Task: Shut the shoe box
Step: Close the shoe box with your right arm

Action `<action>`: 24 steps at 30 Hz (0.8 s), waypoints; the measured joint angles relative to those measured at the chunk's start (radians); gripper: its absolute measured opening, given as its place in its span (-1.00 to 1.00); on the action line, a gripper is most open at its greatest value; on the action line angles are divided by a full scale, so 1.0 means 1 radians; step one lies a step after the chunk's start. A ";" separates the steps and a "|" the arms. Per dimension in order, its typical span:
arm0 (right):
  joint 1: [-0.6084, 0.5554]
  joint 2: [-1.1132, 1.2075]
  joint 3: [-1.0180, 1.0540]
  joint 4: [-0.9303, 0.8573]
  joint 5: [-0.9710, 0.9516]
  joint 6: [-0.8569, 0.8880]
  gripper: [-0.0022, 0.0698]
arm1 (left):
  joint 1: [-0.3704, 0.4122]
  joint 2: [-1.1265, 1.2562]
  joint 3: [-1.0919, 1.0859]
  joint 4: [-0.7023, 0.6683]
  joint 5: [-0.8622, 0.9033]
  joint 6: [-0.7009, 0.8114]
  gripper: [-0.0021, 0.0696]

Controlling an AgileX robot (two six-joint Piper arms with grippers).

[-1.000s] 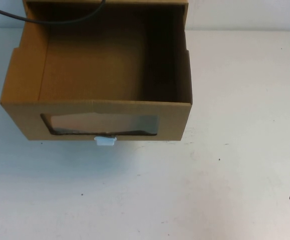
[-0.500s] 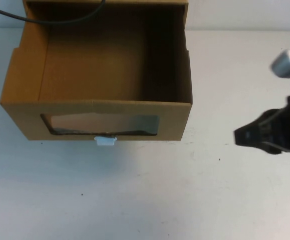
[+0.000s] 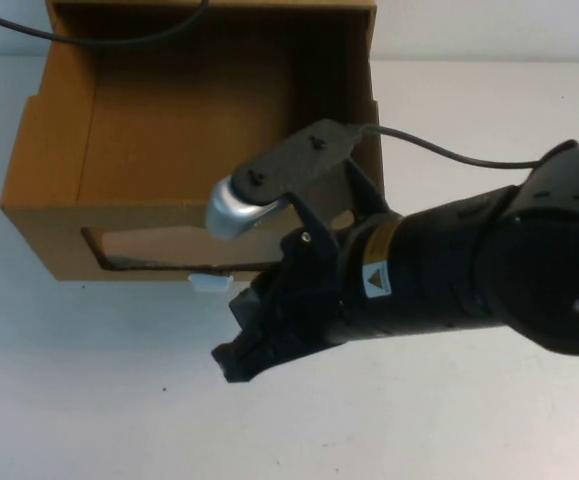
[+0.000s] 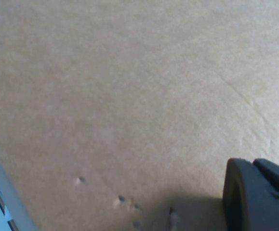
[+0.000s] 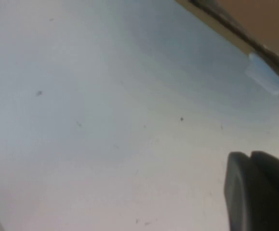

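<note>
Shoe box (image 3: 184,135) and right tool (image 3: 237,358) lie close together in the high view: the tool's dark tip sits in the lower middle of the frame, over the white table (image 3: 89,400), just below and slightly right of the box's small white tab (image 3: 210,283). The tip does not touch the table, and whether this tool is open or closed cannot be told, since only a dark bunched end shows there and a single dark finger (image 5: 259,190) at the lower right corner of the right wrist view. Behind the tip, the thick black right arm (image 3: 469,270) runs toward the right edge of the high view, covering the right part of the box's front panel and window (image 3: 159,245).

The brown cardboard box fills the upper left of that frame, open at the top, the tab hanging under the window. In the right wrist view the tab (image 5: 267,77) shows at the upper right, beneath the cardboard edge.

The left tool (image 4: 259,195) appears only in its own wrist view, as one dark piece at the lower right against plain brown cardboard (image 4: 129,96); its state cannot be told.
</note>
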 joint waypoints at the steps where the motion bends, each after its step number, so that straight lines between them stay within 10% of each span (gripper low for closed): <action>1: 0.002 0.016 -0.012 -0.009 -0.012 0.002 -0.97 | 0.000 0.000 -0.002 0.000 0.000 -0.002 -0.96; 24: 0.002 0.270 -0.271 -0.263 -0.042 0.101 -0.97 | 0.000 0.000 -0.002 0.000 0.002 -0.017 -0.96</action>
